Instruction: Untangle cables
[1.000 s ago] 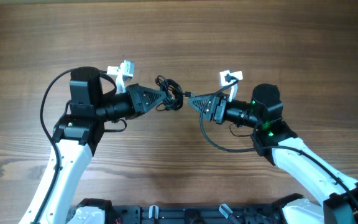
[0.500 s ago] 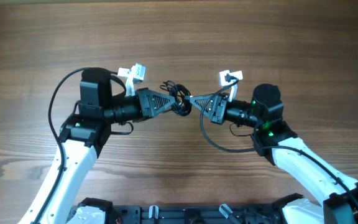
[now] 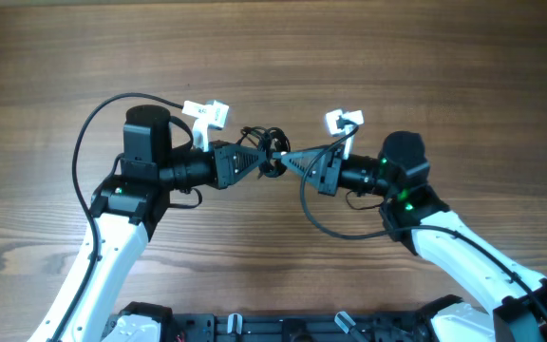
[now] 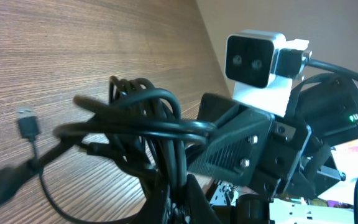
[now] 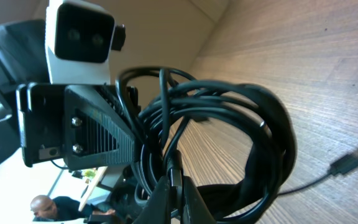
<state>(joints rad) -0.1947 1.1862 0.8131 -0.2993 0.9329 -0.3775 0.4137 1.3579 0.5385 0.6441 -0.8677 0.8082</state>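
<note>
Wooden table point(image 3: 425, 66) lies below the cables point(image 3: 264, 141); left tool point(image 3: 267, 160) and right tool point(image 3: 286, 158) each pinch them closed, the right moving toward the left. Next: open the right tool.

The cables point(image 3: 265, 142) hang bunched between both sets of jaws — left gripper point(image 3: 258, 158) on one side, right gripper point(image 3: 287, 159) facing it, tips nearly touching — over the table point(image 3: 444, 57).
</note>
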